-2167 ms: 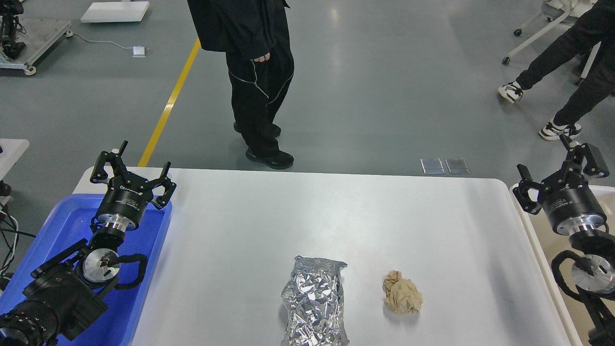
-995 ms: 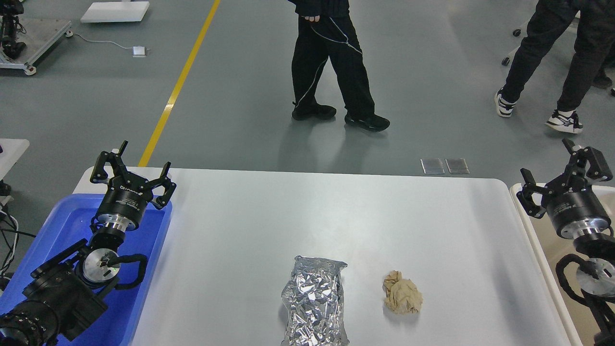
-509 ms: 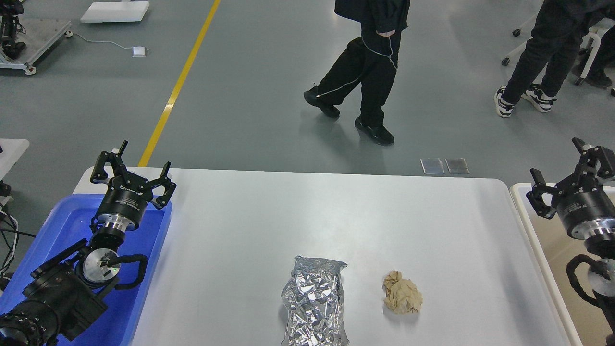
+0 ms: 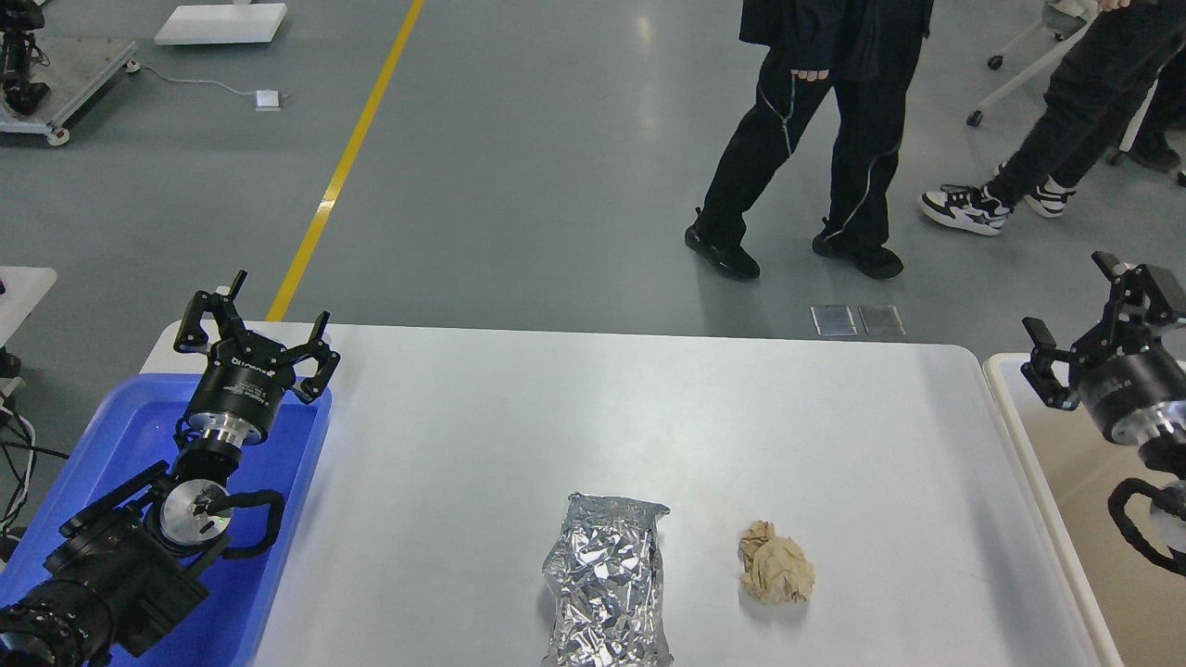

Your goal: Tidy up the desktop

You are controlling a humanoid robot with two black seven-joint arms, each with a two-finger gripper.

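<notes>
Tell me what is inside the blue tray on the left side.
The blue tray shows only bare blue floor. The left arm and its end effector cover much of it, so that part cannot be seen.

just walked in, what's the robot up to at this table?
Nothing is being handled right now. The left gripper hangs open over the blue tray, and the right gripper hangs open over the beige bin; both are empty. On the desktop, a crumpled foil packet and a ball of brown paper sit side by side near the front edge, untouched. People are walking past behind the table.
</notes>
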